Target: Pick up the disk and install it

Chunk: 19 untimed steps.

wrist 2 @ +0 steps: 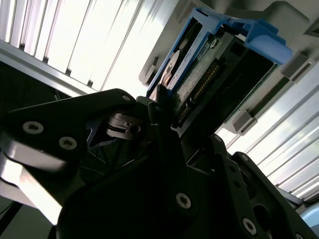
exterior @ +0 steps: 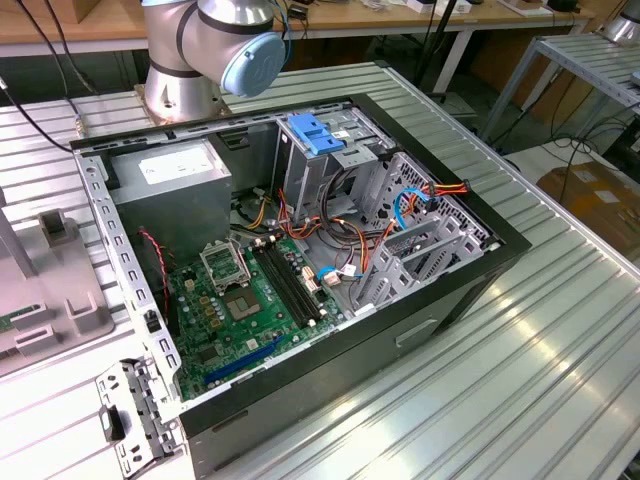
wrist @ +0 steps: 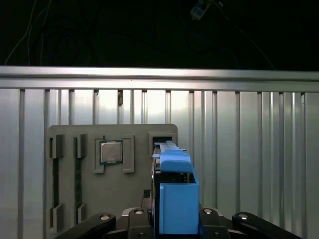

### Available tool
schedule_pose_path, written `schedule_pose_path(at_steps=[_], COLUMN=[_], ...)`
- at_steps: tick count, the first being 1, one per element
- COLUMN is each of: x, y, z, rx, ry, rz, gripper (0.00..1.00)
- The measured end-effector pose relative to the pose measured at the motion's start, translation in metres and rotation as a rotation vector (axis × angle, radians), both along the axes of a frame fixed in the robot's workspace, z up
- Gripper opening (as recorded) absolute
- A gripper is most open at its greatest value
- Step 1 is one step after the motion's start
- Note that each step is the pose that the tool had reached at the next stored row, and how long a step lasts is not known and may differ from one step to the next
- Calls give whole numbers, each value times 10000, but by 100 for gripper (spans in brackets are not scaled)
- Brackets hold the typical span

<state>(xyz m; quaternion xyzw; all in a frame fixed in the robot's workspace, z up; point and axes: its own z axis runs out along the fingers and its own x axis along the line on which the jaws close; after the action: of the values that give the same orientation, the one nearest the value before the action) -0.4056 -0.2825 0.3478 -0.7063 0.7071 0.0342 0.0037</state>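
Disk [wrist: 177, 199] standing on edge, its blue rail toward the camera in the first wrist view; the black fingers [wrist: 135, 215] flank it and pinch it from both sides. In the second wrist view one fingertip [wrist 2: 160, 101] lies against the disk [wrist 2: 199, 74] near its connector edge; the disk's far end sits at a slot of the grey tray [wrist: 70, 199], apart from the processor chip [wrist: 110, 152] held there. Exterior view: tray [exterior: 60, 320] at 9 o'clock of the open computer case [exterior: 420, 330]; arm base [exterior: 185, 90] at 11 o'clock; all on the ribbed metal surface [exterior: 500, 390].
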Motion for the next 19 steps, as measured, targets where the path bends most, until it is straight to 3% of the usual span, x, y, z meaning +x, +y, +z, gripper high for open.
schedule_pose_path(at_steps=[19], x=[0], y=[0], z=[99], rx=[0], ry=[1], rz=[0], gripper=[36])
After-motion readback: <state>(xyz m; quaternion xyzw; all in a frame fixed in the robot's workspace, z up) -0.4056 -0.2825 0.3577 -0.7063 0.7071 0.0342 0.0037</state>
